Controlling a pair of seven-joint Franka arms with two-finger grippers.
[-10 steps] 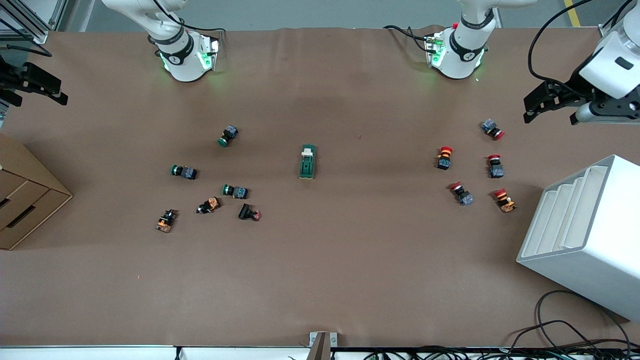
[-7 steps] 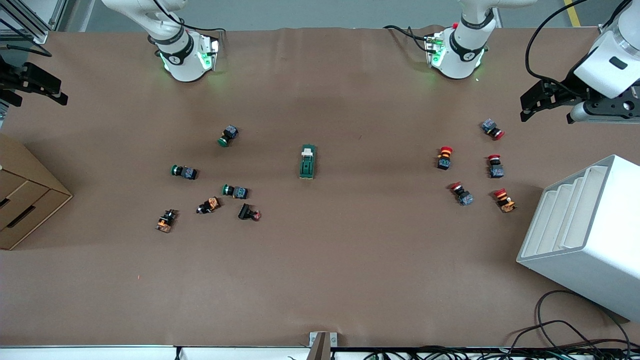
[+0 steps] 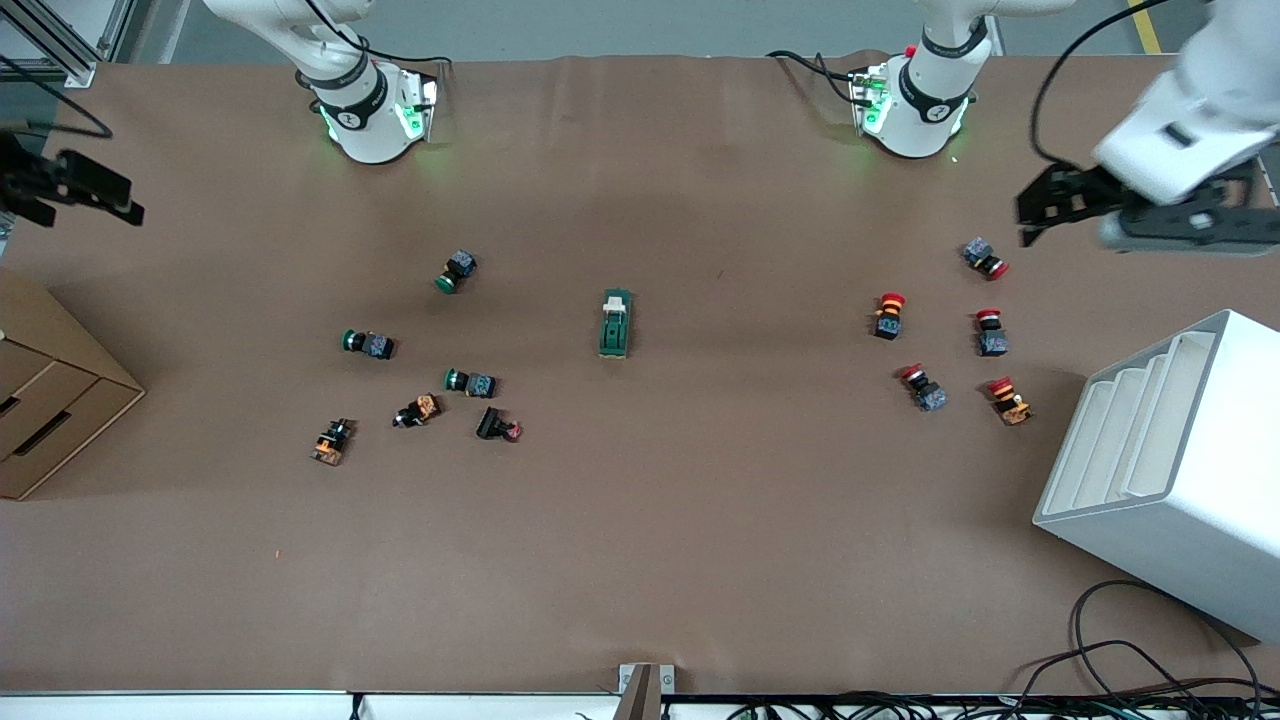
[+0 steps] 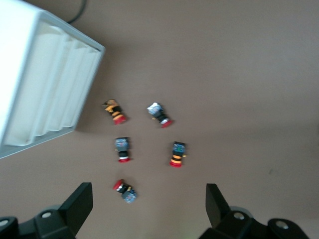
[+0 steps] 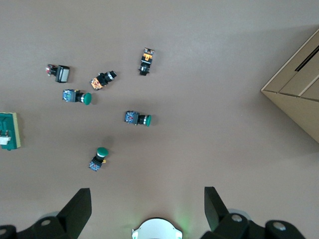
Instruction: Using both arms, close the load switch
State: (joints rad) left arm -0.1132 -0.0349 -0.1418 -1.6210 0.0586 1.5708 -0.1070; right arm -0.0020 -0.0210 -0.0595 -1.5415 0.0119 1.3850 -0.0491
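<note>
Both my grippers, left [image 3: 1035, 215] and right [image 3: 125, 205], hang released at opposite tabletop ends; sweeping inward toward the mid-tabletop switch [image 3: 615, 324] may scatter pushbuttons [image 3: 890, 315].

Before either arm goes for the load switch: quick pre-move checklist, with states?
1. Load switch free on the table, nothing touching it: ok.
2. Left gripper open and empty, up over the table near the red pushbuttons: ok.
3. Right gripper open and empty, at the right arm's end of the table above the cardboard box: ok.
4. Either gripper at the switch: not ok, both are well off it.
5. Green pushbuttons apart from the switch: ok.
6. Lever open or closed: cannot tell.
</note>
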